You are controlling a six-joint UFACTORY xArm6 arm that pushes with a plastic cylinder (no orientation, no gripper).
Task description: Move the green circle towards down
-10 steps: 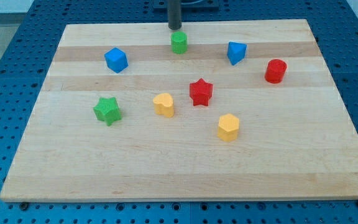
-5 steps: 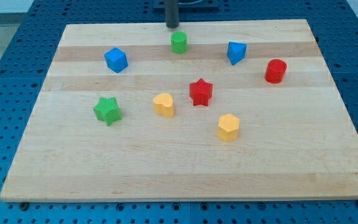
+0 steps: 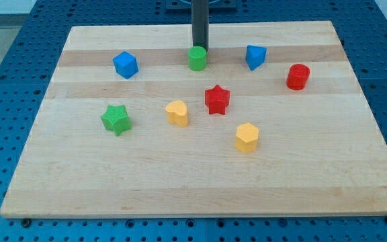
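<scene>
The green circle point(image 3: 197, 58) is a small green cylinder near the top middle of the wooden board point(image 3: 79, 175). My tip point(image 3: 199, 48) is the lower end of a dark rod that comes down from the view's top. It sits right at the circle's top edge, touching it or nearly so. The red star point(image 3: 216, 99) lies below the circle and a little to the right, with a gap between them.
A blue cube point(image 3: 125, 64) is at left of the circle, a blue block point(image 3: 254, 56) at its right, a red cylinder point(image 3: 297, 76) further right. A green star point(image 3: 116, 119), a yellow heart-like block point(image 3: 177, 113) and a yellow hexagon point(image 3: 246, 138) lie lower down.
My tip has come down the view from the board's top edge onto the green circle. The circle has slid down the view a short way. The other blocks have not moved.
</scene>
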